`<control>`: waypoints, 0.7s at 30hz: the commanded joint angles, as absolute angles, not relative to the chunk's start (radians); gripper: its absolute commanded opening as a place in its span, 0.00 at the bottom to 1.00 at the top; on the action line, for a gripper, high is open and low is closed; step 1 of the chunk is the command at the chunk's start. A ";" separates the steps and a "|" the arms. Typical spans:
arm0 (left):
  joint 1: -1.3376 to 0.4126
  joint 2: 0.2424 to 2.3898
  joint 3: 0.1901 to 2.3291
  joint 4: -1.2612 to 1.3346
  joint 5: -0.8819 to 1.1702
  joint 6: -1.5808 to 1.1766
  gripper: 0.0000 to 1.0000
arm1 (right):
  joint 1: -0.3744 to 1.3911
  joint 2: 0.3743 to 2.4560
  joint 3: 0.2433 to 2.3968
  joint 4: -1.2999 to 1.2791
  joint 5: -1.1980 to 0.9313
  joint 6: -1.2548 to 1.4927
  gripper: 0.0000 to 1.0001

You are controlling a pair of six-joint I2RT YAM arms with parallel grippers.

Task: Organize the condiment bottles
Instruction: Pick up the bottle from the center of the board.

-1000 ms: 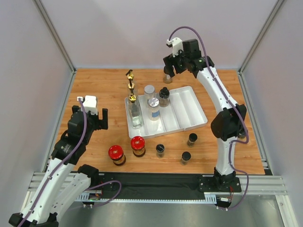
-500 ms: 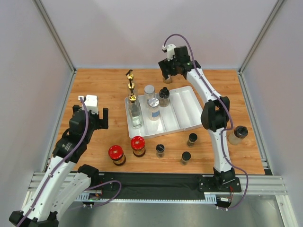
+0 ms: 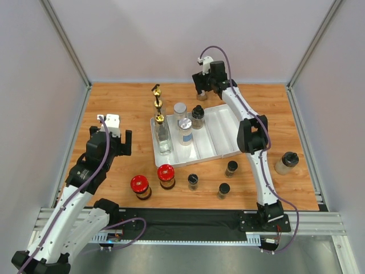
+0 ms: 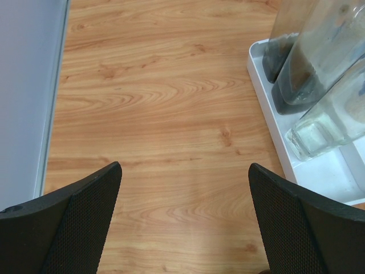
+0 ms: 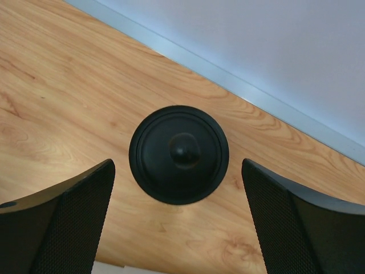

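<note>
My right gripper [image 3: 201, 87] is open at the back of the table, directly above a black-lidded jar [image 3: 201, 96]. In the right wrist view the round black lid [image 5: 178, 154] sits between my spread fingers [image 5: 63, 217], untouched. The white tray [image 3: 231, 134] holds three gold-spouted bottles [image 3: 162, 137], two silver-lidded jars [image 3: 185, 128] and a black-capped jar [image 3: 198, 115]. Two red-lidded jars [image 3: 166, 174], three small black-capped spice jars [image 3: 193, 181] and a larger black-capped jar [image 3: 286, 162] stand on the wood. My left gripper [image 3: 124, 144] is open and empty left of the tray.
In the left wrist view my left gripper [image 4: 183, 166] hangs over bare wood, with the tray's rim [image 4: 268, 103] and glass bottles [image 4: 325, 63] at the right. Grey walls enclose the table on three sides. The back wall is close behind the right gripper.
My right arm has swung left along the back and settled over the black-lidded jar; its elbow moved in, uncovering the larger jar at the right. The left arm barely moved.
</note>
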State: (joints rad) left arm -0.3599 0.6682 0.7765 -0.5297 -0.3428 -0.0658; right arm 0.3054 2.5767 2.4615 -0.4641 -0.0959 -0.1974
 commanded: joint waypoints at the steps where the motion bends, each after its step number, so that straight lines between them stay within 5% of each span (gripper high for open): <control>1: -0.364 0.670 0.770 -0.492 -0.356 -0.043 1.00 | 0.308 2.615 2.536 -0.368 -0.094 -0.175 0.93; 7: -0.364 0.681 0.765 -0.491 -0.360 -0.037 1.00 | 0.302 2.668 2.571 -0.330 -0.106 -0.178 0.88; 9: -0.364 0.683 0.765 -0.489 -0.362 -0.037 1.00 | 0.301 2.671 2.571 -0.322 -0.126 -0.179 0.77; 13: -0.364 0.684 0.765 -0.491 -0.365 -0.034 1.00 | 0.298 2.658 2.573 -0.327 -0.147 -0.190 0.30; 16: -0.364 0.684 0.764 -0.489 -0.367 -0.034 1.00 | 0.293 2.619 2.571 -0.337 -0.147 -0.202 0.14; 21: -0.365 0.680 0.764 -0.488 -0.357 -0.034 1.00 | 0.261 2.530 2.542 -0.357 -0.152 -0.215 0.08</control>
State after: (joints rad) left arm -0.3599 0.6865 0.7704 -0.5259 -0.3508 -0.0528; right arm 0.2909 2.6591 2.5145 -0.3916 -0.1383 -0.1921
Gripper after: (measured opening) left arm 0.996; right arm 0.626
